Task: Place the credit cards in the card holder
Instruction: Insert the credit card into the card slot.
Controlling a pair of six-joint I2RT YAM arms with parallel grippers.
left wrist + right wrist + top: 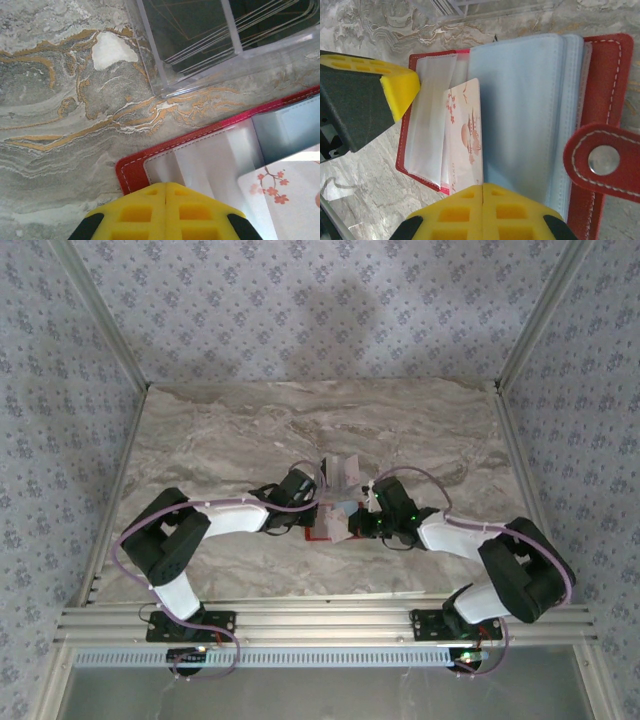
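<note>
Left tool (165, 202): fingers are pressing together with nothing between them, and resting at the edge of the clear-pocket side of the card holder (131, 170). I judge I am pinning that flap so the holder, lying open on the surface (220, 440) between my two arms, is not sliding or folding.

Centre: one credit card (465, 135), pale with a pink blossom print, is sitting part-way in a slot between the clear pockets and the blue ones.

Right tool (482, 207): fingers together as well, meeting the card's nearest end. Pinching or only pushing, I cannot tell. I am probably feeding it in.

Views: the left wrist is showing the clear box (150, 55) of dark cards (190, 30) just beyond the holder. The right wrist is showing the snap strap (602, 160) on the red cover. From the top, both arms are converging mid-surface, with the detail too small to read.
</note>
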